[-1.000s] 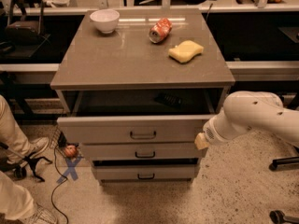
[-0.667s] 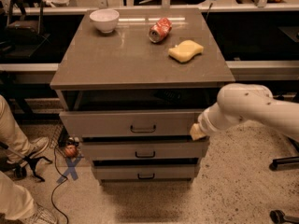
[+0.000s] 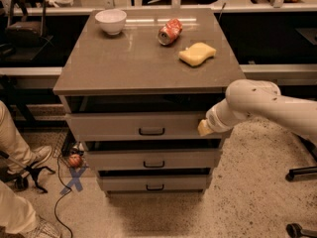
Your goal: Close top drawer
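So the top drawer (image 3: 114,125) sits left of the claw, poking out a bit from under the tabletop (image 3: 99,68). Its loop handle (image 3: 152,131) is also well left of the claw. The claw (image 3: 204,128) looks pressed against the right end of the drawer front, and I honestly can't tell if it's clenched or released. I'd push straight back, slow and steady. Shoving this far off-centre could skew the drawer, so moving nearer the handle might help.

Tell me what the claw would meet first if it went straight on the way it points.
The front panel of the top drawer, at its right end. The claw sits right at that end, pointing leftward into it, and looks to be touching or nearly so; depth is unclear.
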